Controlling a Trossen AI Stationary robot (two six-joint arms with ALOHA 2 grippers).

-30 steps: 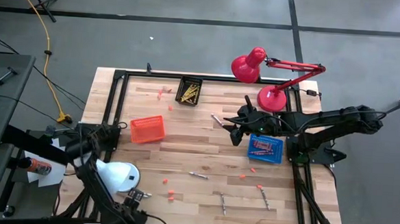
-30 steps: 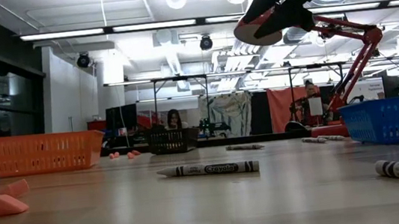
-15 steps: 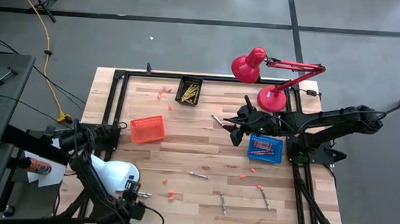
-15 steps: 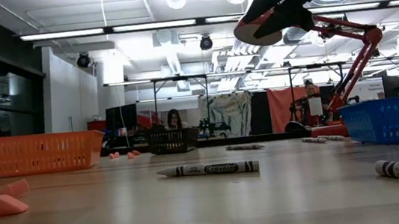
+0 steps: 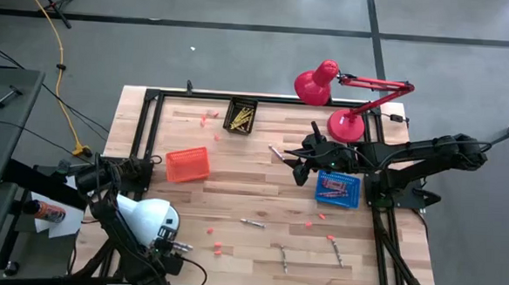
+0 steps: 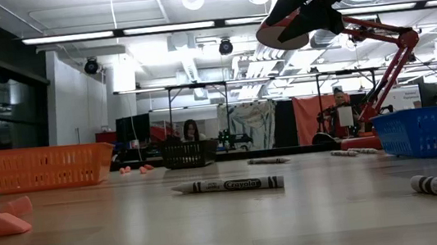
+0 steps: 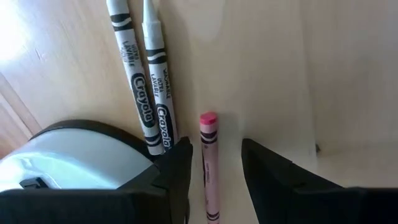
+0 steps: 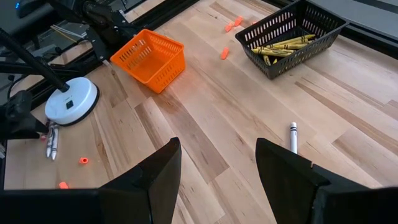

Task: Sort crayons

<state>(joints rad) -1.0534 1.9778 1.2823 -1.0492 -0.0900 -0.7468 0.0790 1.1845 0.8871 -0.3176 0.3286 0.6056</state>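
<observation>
Two grippers on record. Left gripper [image 7: 214,155]: at the near left corner of the table, low over the wood, fingers parted astride a pink crayon [image 7: 208,163] that lies between them, apparently not clamped. Just beside it, two grey crayons [image 7: 144,93] lie side by side against the round white lamp base [image 7: 56,155]. Right gripper [image 8: 217,168]: raised above mid-table, fingers wide apart, nothing between them; one grey crayon [image 8: 293,137] lies on the wood ahead of it.

Containers: black basket [image 5: 240,115] near the far edge, holding yellow crayons [image 5: 242,117]; orange basket [image 5: 188,164] left of centre, contents hard to tell from above; blue basket [image 5: 337,189] at the right, beside the red lamp [image 5: 344,99], holding red-pink crayons.

Loose on the table [image 5: 252,186]: grey crayons [image 5: 253,222] toward the near edge, small pink chips [image 5: 218,245] scattered. Broad bare wood lies between the three baskets.
</observation>
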